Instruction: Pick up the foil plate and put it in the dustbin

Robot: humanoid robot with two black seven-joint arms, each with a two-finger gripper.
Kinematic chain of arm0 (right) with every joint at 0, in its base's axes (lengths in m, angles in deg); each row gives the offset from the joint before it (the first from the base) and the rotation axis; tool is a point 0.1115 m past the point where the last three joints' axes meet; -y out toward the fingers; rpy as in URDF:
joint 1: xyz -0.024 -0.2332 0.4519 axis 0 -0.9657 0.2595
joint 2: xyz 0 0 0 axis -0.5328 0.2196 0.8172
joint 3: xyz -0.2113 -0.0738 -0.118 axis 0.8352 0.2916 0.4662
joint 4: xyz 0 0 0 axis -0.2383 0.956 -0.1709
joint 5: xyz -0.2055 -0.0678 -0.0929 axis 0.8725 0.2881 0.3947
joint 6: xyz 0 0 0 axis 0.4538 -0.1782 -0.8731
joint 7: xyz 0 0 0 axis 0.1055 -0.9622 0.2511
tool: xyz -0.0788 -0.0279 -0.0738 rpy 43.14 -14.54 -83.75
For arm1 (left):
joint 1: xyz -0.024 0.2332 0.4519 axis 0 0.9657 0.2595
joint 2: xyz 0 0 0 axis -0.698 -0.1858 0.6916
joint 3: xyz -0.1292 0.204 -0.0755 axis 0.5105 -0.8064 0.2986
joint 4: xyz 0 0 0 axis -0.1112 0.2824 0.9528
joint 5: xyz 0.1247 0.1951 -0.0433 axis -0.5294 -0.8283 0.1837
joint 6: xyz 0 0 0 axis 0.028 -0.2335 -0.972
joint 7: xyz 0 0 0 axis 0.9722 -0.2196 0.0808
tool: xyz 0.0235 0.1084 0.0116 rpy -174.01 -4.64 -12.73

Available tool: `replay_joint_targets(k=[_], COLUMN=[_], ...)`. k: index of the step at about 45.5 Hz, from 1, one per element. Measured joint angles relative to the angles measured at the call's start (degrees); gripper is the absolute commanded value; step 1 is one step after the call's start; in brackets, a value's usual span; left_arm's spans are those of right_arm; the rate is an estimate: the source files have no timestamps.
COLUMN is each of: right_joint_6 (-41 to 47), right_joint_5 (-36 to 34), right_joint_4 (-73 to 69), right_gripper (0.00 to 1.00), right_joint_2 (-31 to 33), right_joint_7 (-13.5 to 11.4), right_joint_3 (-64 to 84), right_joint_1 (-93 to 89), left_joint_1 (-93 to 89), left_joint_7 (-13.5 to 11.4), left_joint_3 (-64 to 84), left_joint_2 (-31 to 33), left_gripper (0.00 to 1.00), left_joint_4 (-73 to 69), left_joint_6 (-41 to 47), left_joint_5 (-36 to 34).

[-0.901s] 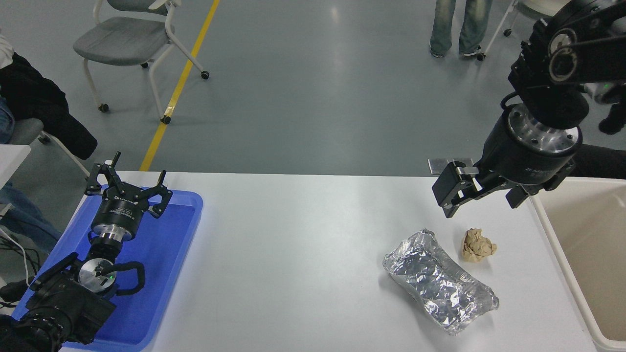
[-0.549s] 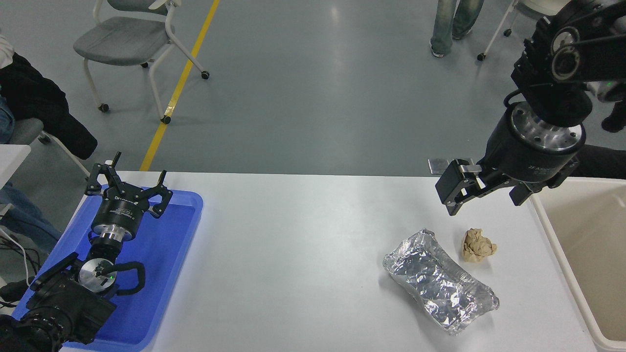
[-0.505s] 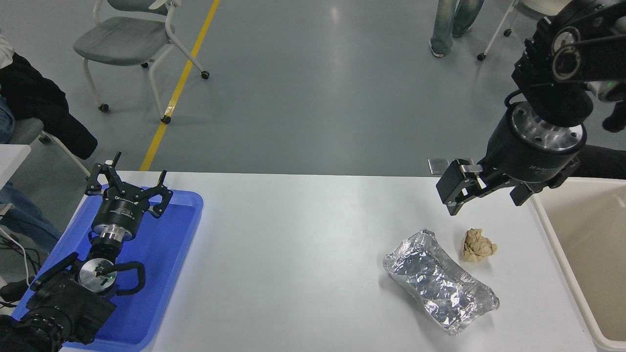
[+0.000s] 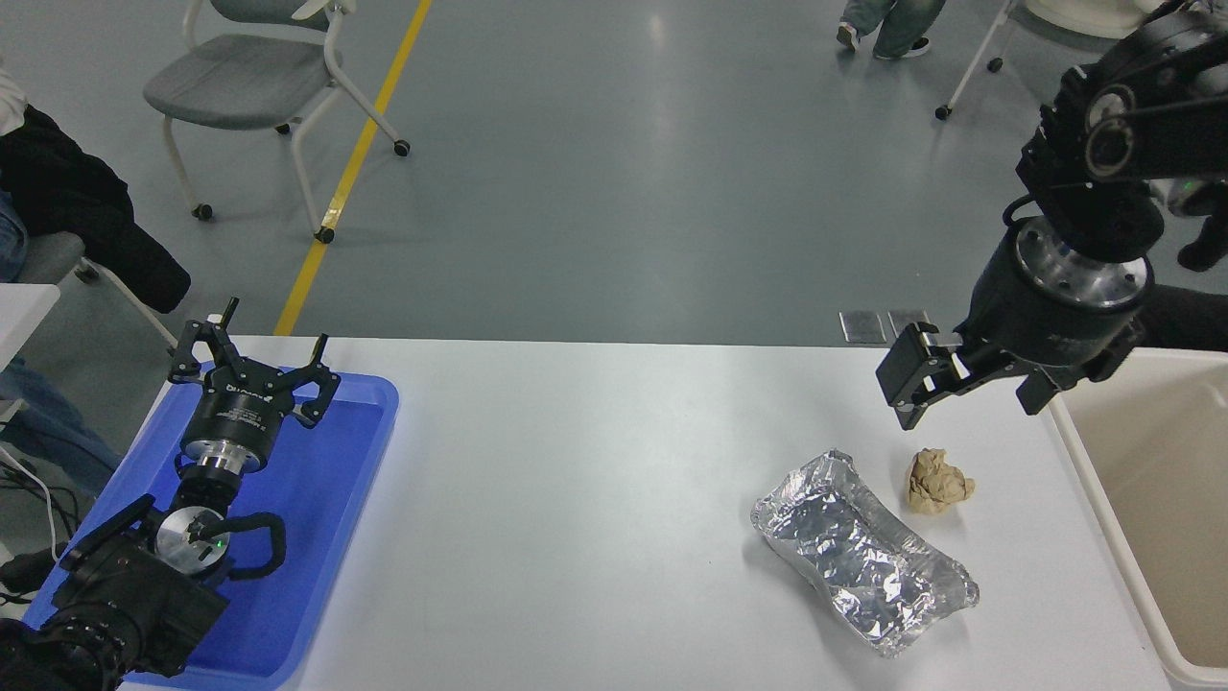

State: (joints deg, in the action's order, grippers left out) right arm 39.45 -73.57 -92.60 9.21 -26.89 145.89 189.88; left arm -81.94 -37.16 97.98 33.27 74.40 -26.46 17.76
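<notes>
The foil plate [image 4: 863, 564] lies ungrasped on the desk [image 4: 595, 499], beside the dustbin [image 4: 1142, 499]. The right tool [image 4: 926, 384] hangs above the plate, holding nothing; whether it is open I cannot tell.

A white surface [image 4: 595, 480] is seen. A blue plastic tray [image 4: 326, 499] is set at its near left. A crumpled foil plate [image 4: 863, 552] lies at the near right, and a tan paper wad [image 4: 938, 481] rests just beyond it, apart from it.
</notes>
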Motion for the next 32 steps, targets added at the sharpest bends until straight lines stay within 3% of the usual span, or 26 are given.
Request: replay_joint_targets(k=[16,32], right_joint_6=[-5.38,-9.56], right_joint_5=[13.11,23.89], right_joint_4=[5.0,15.53], right_gripper=[1.0,1.0], right_joint_2=[9.29,13.55], right_joint_7=[0.06,0.28], right_joint_3=[-9.47,-24.49], right_joint_1=[-18.1,-41.23], left_joint_1=[0.0,0.0], left_joint_7=[0.01,0.0], left_joint_3=[0.0,0.0], left_joint_2=[-0.06,0.0], left_gripper=[1.0,1.0], left_joint_4=[-0.02,0.0], left_joint_6=[0.0,0.0], left_joint_5=[-0.01,0.01])
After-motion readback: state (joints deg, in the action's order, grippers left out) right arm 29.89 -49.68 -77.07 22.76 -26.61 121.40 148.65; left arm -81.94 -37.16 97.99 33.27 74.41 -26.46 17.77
